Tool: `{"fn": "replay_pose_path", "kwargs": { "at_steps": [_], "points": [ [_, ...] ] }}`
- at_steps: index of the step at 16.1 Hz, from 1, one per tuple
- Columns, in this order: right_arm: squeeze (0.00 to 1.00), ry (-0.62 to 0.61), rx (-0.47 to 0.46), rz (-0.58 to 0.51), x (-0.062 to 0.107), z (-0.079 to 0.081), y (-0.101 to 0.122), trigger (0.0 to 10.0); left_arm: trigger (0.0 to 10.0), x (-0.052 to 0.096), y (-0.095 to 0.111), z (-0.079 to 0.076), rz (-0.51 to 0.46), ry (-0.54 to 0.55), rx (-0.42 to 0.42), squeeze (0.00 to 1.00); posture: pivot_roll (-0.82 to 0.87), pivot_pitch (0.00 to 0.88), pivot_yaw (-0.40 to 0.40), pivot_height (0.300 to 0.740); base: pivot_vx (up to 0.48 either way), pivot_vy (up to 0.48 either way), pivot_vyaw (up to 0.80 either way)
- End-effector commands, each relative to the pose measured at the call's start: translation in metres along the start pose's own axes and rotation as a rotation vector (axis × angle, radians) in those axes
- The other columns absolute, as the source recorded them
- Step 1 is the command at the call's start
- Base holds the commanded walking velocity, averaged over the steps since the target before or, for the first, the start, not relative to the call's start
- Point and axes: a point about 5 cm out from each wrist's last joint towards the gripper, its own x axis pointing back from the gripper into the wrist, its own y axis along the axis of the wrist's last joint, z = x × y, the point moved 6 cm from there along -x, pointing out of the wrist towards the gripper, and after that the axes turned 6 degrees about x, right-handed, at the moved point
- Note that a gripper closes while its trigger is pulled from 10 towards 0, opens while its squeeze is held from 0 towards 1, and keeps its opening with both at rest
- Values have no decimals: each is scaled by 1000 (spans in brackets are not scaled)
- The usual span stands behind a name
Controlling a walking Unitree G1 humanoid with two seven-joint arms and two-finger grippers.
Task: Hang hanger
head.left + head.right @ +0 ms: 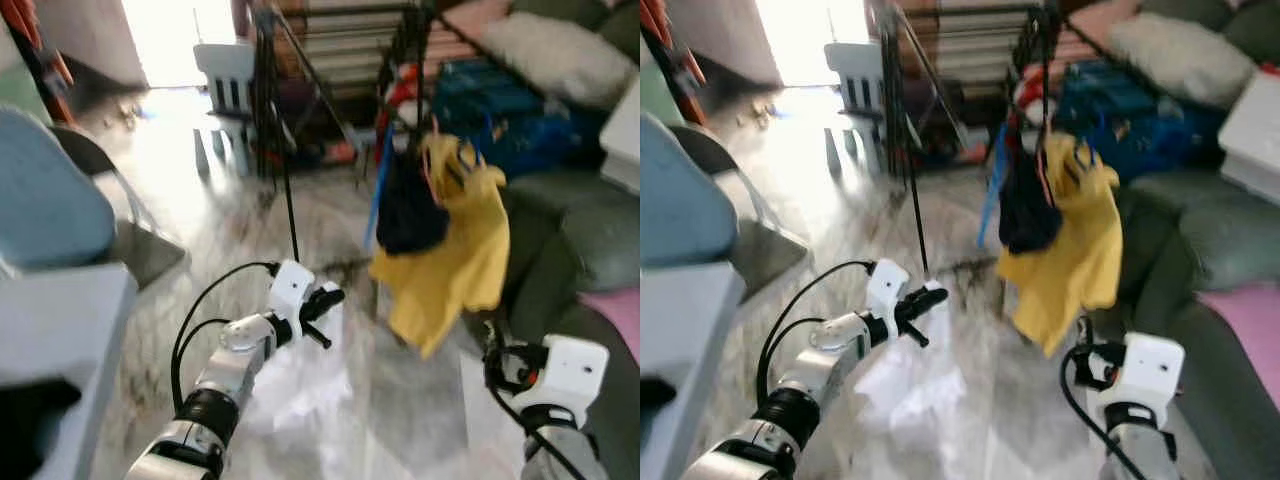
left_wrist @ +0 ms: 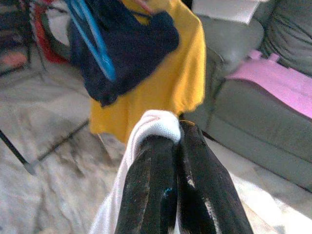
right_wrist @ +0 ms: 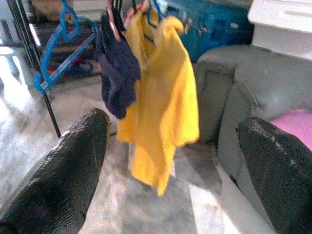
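Observation:
My left gripper is shut on a white garment, which droops from it toward the floor. The wrist view shows the white fabric pinched between the closed black fingers. Ahead and to the right, a yellow shirt and a dark navy garment hang from a black drying rack. An empty blue hanger hangs there too. My right gripper is open and empty, low on the right and facing the yellow shirt.
A grey sofa with a pink cloth fills the right side. A blue bag lies behind the rack. A white plastic chair stands at the back, and a blue-backed chair and white surface are close on my left.

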Motion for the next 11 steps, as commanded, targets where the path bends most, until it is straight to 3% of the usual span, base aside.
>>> {"fn": "replay_pose_path", "kwargs": {
  "at_steps": [1,5,11],
  "points": [
    [0,-3,27,-30,-3,3,7,10000,10000,2,12,11,-28,30,-35,0,-53,0,-37,740,472,0,0],
    [0,-14,39,-35,-4,1,8,10000,10000,0,7,12,1,55,-45,0,-58,0,-32,740,476,0,0],
    [0,52,23,-34,-2,14,9,10000,10000,-2,5,11,7,60,-21,0,-61,0,-31,740,477,0,0]
  ]
}}
